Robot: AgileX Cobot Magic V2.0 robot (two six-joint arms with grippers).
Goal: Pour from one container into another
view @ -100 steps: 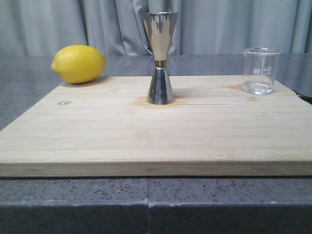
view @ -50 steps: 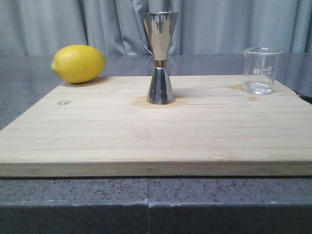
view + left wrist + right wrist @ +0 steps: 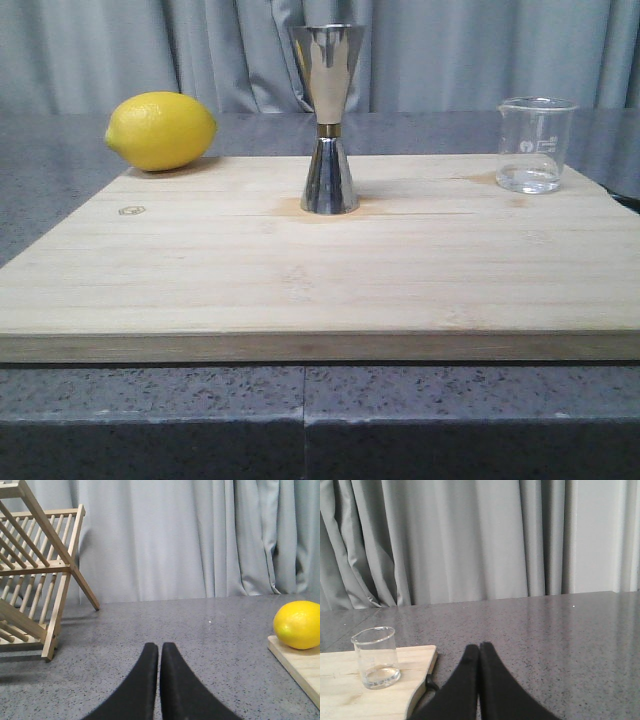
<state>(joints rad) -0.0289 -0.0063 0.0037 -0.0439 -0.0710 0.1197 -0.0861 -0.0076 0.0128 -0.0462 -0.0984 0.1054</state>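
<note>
A small clear glass beaker point(image 3: 535, 145) with a little clear liquid stands upright at the far right corner of the wooden board point(image 3: 320, 270). The tall steel jigger point(image 3: 328, 118) with a gold band stands upright at the board's far middle. Neither gripper shows in the front view. My right gripper point(image 3: 479, 647) is shut and empty over the grey counter, off the board's right edge, with the beaker point(image 3: 375, 657) apart from it. My left gripper point(image 3: 160, 647) is shut and empty over the counter, left of the board.
A yellow lemon point(image 3: 160, 130) lies at the board's far left corner, also seen as the lemon point(image 3: 298, 625) in the left wrist view. A wooden dish rack point(image 3: 35, 580) stands on the counter further left. Grey curtains hang behind the counter.
</note>
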